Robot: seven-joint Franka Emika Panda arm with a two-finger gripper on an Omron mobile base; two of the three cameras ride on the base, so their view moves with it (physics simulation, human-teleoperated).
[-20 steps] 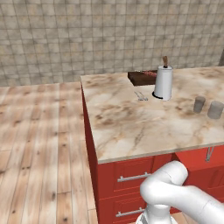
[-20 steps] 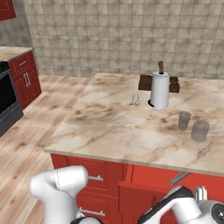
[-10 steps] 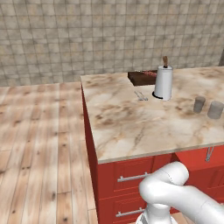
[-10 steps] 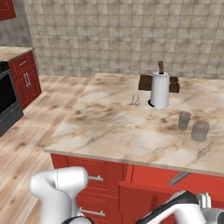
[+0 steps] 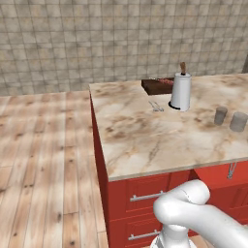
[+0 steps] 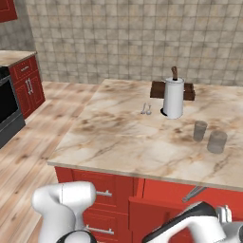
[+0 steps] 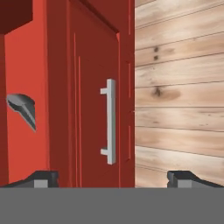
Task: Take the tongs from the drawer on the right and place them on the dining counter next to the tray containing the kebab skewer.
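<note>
gripper (image 7: 112,177): fingers spread wide, holding nothing, facing a red cabinet front (image 7: 87,87) with a silver bar handle (image 7: 110,121) | tongs: not discernible | dining counter (image 6: 133,137): tray (image 6: 156,88) at far edge, behind paper towel roll (image 6: 173,98); two grey cups (image 6: 209,136) near right | room: wood floor (image 5: 43,160), tiled wall (image 6: 142,38)

tray (image 5: 158,86): partly behind paper towel roll (image 5: 180,91) | kebab skewer: too small to tell
</note>
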